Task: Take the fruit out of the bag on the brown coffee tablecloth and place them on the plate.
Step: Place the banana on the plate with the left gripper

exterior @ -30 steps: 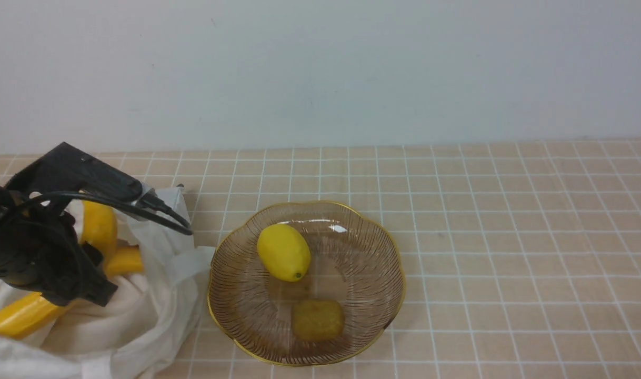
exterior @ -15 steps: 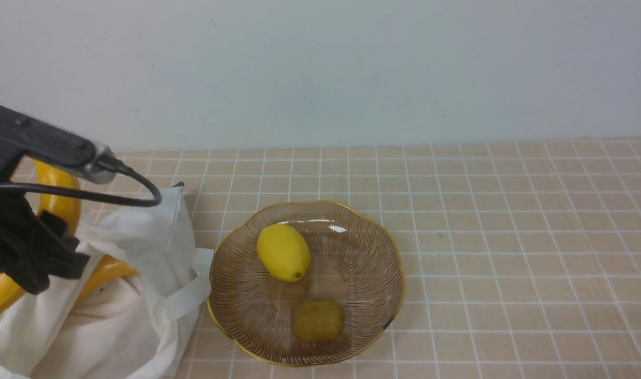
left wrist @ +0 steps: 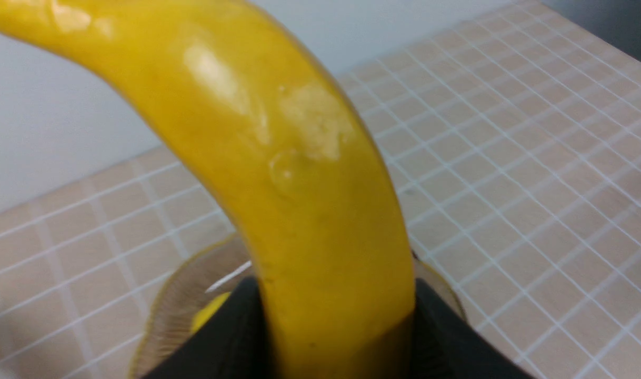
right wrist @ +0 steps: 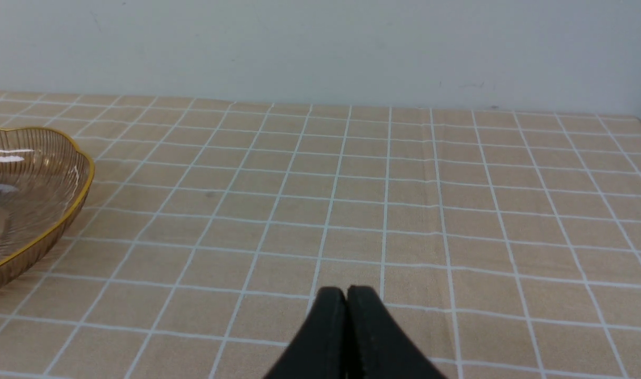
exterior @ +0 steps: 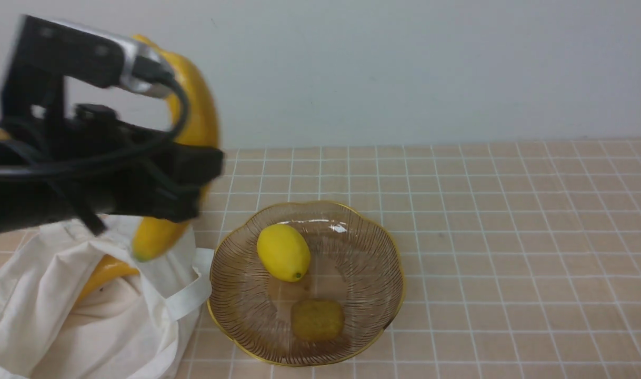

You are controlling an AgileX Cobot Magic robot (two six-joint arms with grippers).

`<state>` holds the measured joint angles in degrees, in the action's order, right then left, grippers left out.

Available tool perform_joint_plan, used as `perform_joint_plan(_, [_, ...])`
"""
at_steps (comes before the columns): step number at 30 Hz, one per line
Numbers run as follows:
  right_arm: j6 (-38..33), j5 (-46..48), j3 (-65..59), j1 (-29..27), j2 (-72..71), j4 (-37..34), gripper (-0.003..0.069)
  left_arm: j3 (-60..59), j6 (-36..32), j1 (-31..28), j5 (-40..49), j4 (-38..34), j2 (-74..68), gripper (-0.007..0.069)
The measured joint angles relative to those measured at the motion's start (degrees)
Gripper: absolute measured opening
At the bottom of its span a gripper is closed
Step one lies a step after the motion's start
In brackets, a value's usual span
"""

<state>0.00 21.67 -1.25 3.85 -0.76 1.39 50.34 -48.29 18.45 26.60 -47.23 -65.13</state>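
Note:
My left gripper (exterior: 197,176) is shut on a long curved yellow banana (exterior: 202,121) and holds it in the air over the white cloth bag (exterior: 62,321), just left of the plate (exterior: 373,247). In the left wrist view the banana (left wrist: 299,173) fills the picture, with black fingers (left wrist: 231,337) on both sides of it. A second banana (exterior: 107,271) lies in the bag's mouth. The ribbed glass plate holds a lemon (exterior: 283,252) and a brown fruit (exterior: 318,319). My right gripper (right wrist: 347,297) is shut and empty, low over the tablecloth (right wrist: 404,210), right of the plate (right wrist: 62,210).
The checked tablecloth (exterior: 510,237) runs back to a pale wall. A bag strap (exterior: 189,297) hangs against the plate's left rim. Under the held banana the left wrist view shows the plate (left wrist: 178,300) and the lemon (left wrist: 210,316).
My left arm has lifted the banana up out of the bag and swung it right, toward the plate. The bag has settled flatter. The plate's fruit has not moved.

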Motion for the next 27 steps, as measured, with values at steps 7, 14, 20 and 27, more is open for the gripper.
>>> perform_joint_plan(7, [0.00,0.00,0.00,0.00,0.00,0.00,-0.0015,0.00,-13.81,9.03,-7.64,-9.06,-16.40,0.0281])
perform_joint_plan(14, [0.00,0.00,0.00,0.00,0.00,0.00,-0.0015,0.00,-20.37,13.01,-18.64,-11.21,-27.96,0.0281])
perform_joint_plan(20, [0.00,0.00,0.00,0.00,0.00,0.00,-0.0015,0.00,-20.56,13.14,-20.77,-11.84,-32.24,0.0293])
perform_joint_plan(27, [0.00,0.00,0.00,0.00,0.00,0.00,-0.0015,0.00,-20.75,13.19,-20.57,-11.99,-32.70,0.0608])
